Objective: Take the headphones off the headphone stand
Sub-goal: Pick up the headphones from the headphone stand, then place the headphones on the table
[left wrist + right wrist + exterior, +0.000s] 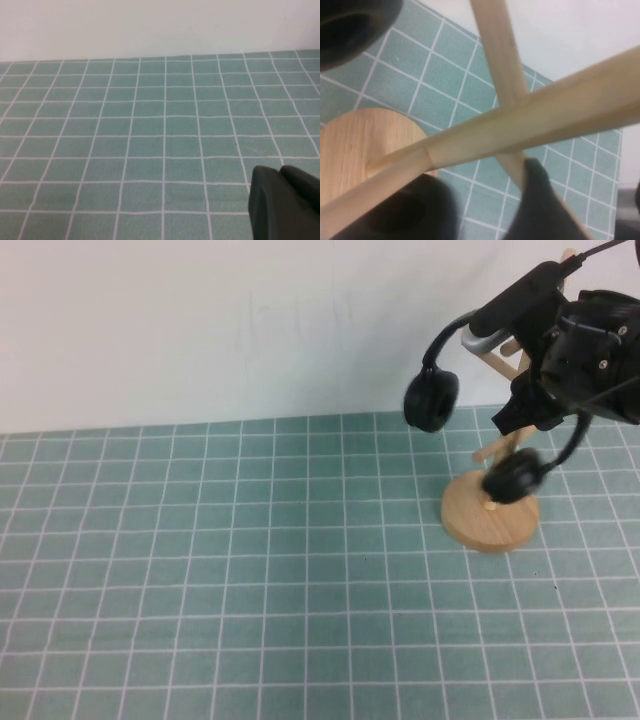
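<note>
Headphones [436,390] hang over the headphone stand [490,515], and we take that stand as our landmark throughout. We see the thin black headband arched across the upper pegs, one round ear cup dangling out to the left of the slanted pole, the other cup low down just above the round wooden base, looking blurred. The stand itself sits on the green grid mat [250,570], near its far edge and close to the white wall [250,320].

Our right gripper [530,405] is up against the stand's upper part, right at the headband and overlapping the pole from the right side. We cannot tell whether its fingers are apart or pressed onto anything, since the black parts merge with the headphones. In the right wrist view we see the crossing wooden pegs [530,120] close up, with the base below.

Our left gripper [285,205] is well away from the stand, over bare mat; only a dark tip shows, and we cannot tell its state.
</note>
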Controlling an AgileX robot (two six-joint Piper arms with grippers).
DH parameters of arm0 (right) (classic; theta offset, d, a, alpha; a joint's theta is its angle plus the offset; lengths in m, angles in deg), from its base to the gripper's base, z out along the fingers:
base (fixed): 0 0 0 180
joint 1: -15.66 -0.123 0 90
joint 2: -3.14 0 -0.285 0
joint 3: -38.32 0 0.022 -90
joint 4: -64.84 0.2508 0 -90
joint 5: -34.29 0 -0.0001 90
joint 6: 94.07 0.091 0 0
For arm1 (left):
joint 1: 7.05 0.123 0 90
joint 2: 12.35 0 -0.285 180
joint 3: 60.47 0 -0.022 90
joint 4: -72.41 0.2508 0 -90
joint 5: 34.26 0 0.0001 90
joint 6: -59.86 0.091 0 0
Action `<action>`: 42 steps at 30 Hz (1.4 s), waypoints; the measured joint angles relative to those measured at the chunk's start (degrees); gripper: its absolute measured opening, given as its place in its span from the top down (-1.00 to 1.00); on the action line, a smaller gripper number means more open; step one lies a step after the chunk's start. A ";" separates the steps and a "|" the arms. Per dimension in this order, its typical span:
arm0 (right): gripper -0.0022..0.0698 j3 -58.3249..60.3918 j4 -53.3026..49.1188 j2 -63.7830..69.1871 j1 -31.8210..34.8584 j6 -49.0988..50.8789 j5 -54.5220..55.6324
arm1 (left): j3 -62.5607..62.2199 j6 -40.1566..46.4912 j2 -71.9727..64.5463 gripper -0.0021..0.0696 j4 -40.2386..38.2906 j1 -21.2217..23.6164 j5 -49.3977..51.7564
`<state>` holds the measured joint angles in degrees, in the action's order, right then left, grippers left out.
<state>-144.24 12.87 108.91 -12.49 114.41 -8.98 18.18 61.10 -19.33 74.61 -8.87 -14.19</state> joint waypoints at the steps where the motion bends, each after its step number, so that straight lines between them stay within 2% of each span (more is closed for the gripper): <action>1: 0.16 0.00 0.34 0.00 0.00 0.00 0.00 | 0.00 0.00 0.00 0.95 0.00 0.00 0.00; 6: 0.38 0.00 1.10 -1.22 -0.73 -0.11 -1.05 | 0.00 0.00 0.00 0.95 0.00 0.00 0.00; 16: 0.95 0.00 0.85 -6.58 -3.53 -0.11 -7.19 | 0.00 0.00 0.00 0.95 0.00 0.00 0.00; 24: 0.96 0.00 0.80 -13.19 -8.89 -0.11 -18.39 | 0.00 0.00 0.00 0.95 0.00 0.00 0.00; 29: 0.96 0.00 5.23 -16.66 -17.85 -4.98 -26.77 | 0.00 0.00 0.00 0.95 0.00 0.00 0.00; 32: 0.96 0.00 14.46 -16.19 -20.76 -9.56 -25.76 | 0.00 0.00 0.00 0.95 0.00 0.00 0.00; 37: 0.96 0.00 31.11 -9.12 -21.03 -14.55 -19.30 | 0.00 0.00 0.00 0.95 0.00 0.00 0.00; 42: 0.96 -2.73 37.85 1.52 -20.64 -19.47 -13.19 | 0.00 0.00 0.00 0.95 0.00 0.00 0.00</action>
<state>-146.97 50.73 110.44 -33.13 94.94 -22.18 18.18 61.10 -19.33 74.61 -8.87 -14.19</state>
